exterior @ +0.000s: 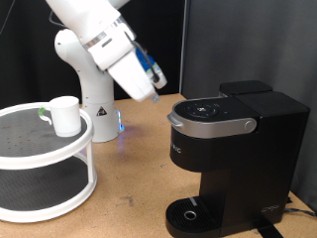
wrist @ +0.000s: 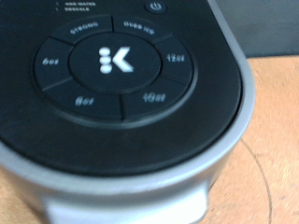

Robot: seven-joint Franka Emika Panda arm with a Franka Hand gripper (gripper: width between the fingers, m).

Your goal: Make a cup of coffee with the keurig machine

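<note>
The keurig machine (exterior: 233, 159) stands on the wooden tabletop (exterior: 129, 174) at the exterior view's right, lid down, with the grey curved handle (exterior: 213, 127) wrapping the front of the brew head. Its round drip tray (exterior: 193, 214) at the base carries nothing.

The cup (exterior: 65, 115) sits upright on the upper tier of a white two-tier round rack (exterior: 45, 149) at the exterior view's left, well apart from the machine. A touch of green shows at its side, probably the handle, though the detail is too small to confirm.

The gripper (exterior: 157, 91) hangs in the air just to the left of and slightly above the brew head, angled down toward it. Its fingers are not resolved in either view, so whether it is open or closed cannot be told; nothing is seen held.

The wrist view is filled by the machine's top control panel (wrist: 117, 75): a ring of size buttons around a central logo, slightly blurred.
</note>
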